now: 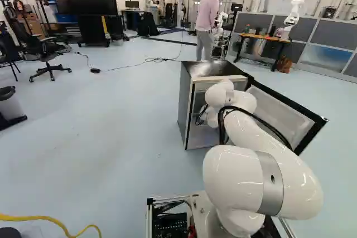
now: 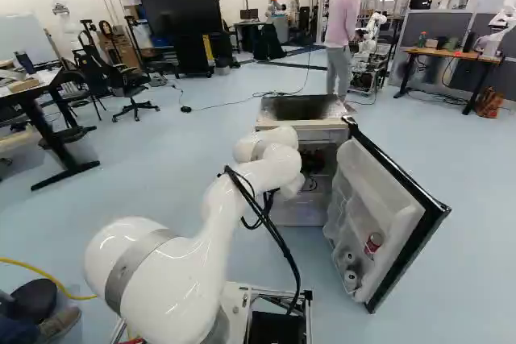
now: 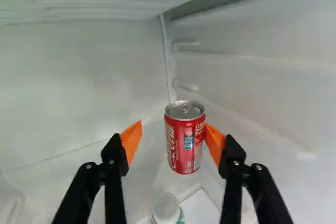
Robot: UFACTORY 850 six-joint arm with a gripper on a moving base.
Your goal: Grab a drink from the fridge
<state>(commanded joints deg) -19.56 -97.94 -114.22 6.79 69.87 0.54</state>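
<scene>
One red drink can [image 3: 185, 142] stands upright inside the fridge [image 1: 187, 104], near its back corner, and we see it ahead of our pincer [image 3: 173, 125], in line with the gap. The pincer's fingers are apart, with no grip on the can. In the wrist view, one orange pad [image 3: 214, 142] meets the can's edge; we cannot tell whether they touch. The other pad [image 3: 130, 140] is clear of it. A white-capped bottle [image 3: 167, 209] stands nearer to us than the can. Our white arm [image 2: 230, 199] reaches into the fridge, whose door [image 2: 387, 191] hangs wide open. The door's lower shelf holds another red can [image 2: 373, 244] and two pale containers [image 2: 351, 280].
</scene>
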